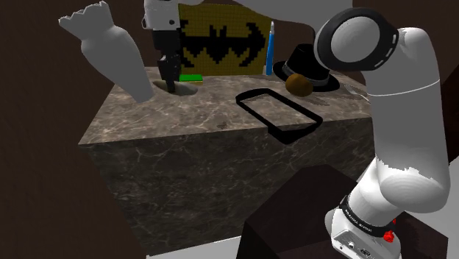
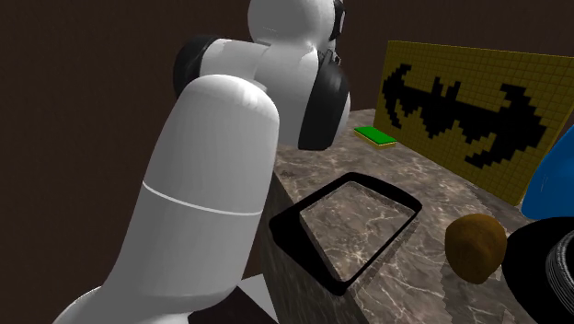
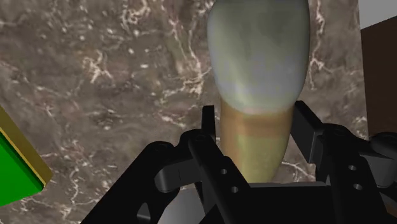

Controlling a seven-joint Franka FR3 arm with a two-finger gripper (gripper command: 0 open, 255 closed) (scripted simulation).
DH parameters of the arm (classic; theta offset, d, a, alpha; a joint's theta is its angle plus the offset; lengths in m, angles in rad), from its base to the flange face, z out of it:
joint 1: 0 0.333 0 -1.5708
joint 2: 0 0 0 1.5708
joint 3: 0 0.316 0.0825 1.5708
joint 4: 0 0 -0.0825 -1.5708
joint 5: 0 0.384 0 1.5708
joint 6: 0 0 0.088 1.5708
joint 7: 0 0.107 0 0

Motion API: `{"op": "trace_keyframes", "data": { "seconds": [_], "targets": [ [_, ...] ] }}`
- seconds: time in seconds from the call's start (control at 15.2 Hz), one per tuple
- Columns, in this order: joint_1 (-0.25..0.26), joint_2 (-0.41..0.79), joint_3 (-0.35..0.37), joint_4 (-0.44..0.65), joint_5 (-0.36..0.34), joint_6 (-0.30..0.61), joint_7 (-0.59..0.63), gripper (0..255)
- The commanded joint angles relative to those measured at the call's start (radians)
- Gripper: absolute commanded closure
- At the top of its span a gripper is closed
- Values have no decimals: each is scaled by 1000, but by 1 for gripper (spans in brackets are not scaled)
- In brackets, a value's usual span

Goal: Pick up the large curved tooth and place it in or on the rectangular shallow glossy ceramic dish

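The large curved tooth [image 1: 110,51] has a grey crown that rests on the far left corner of the marble counter [image 1: 206,110], while its root runs down toward my gripper [image 1: 171,84]. In the wrist view the tan root of the tooth [image 3: 257,57] sits between my gripper [image 3: 259,127], and both black fingers [image 3: 210,137] stand open at its sides just above the marble. The dish is a black rectangular rim [image 1: 261,118] lying flat on the counter, to the shoulder view's right of the gripper and nearer the stand. The dish [image 2: 292,235] holds nothing.
A yellow panel with a black bat [image 1: 221,44] stands along the counter's back edge. A green block [image 1: 190,76] lies close beside the gripper. A blue pen [image 1: 271,48], a black hat [image 1: 309,66] and a brown ball [image 1: 299,83] crowd the area beyond the dish.
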Motion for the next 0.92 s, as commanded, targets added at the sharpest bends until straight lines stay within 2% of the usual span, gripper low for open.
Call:
{"op": "trace_keyframes", "data": {
  "seconds": [0.0, 0.26, 0.33, 0.46, 0.66, 0.86],
  "targets": [
    [9, 16, -1, 55, -5, -40, 1, 255],
    [32, 56, -4, 175, -16, -118, 5, 255],
    [-8, -22, 2, 47, 5, -69, -8, 255],
    [-72, -142, 9, -139, 39, -3, -39, 255],
    [-144, -289, 4, -345, 85, 59, -96, 255],
    [-199, -415, -11, -507, 125, 97, -160, 255]
  ]
}}
